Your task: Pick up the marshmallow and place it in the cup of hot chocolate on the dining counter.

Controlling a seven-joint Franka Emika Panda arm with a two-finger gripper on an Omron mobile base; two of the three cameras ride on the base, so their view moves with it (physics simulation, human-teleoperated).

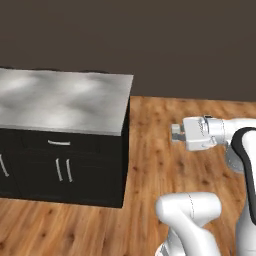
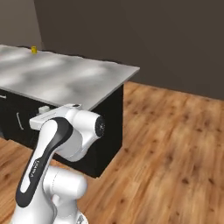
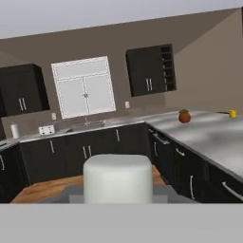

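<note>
- The gripper [image 1: 176,133] is held out level above the wooden floor [image 1: 165,165], pointing left in the left base view, apart from the counter's near corner.
- In the hand view a white, soft-looking, rounded block, the marshmallow [image 3: 118,178], sits right in front of the camera, low in the middle of the picture, with the grey finger tips [image 3: 76,193] closing in at its sides; the gripper is clamped on it.
- In the left base view the marshmallow itself is too small to make out at the fingers.
- The white arm [image 2: 57,144] bends up from the base, its dark-banded link rising in the lower left of the right base view.
- Just beyond the arm stands a counter [image 2: 65,78] with a grey marble-patterned top and a black cabinet base with pale handles [image 1: 62,169].
- Far along that top, near its back edge, stands the small yellow cup [image 2: 33,50], well apart from the gripper.
- The hand view shows the same yellow cup [image 3: 232,113] at the far right on the grey top, with a round terracotta pot [image 3: 184,116] near it, to its left.
- Furthest off in the hand view are black wall cabinets [image 3: 151,71], a white-framed window [image 3: 84,88] and a white toaster [image 3: 46,129] on the back worktop.
</note>
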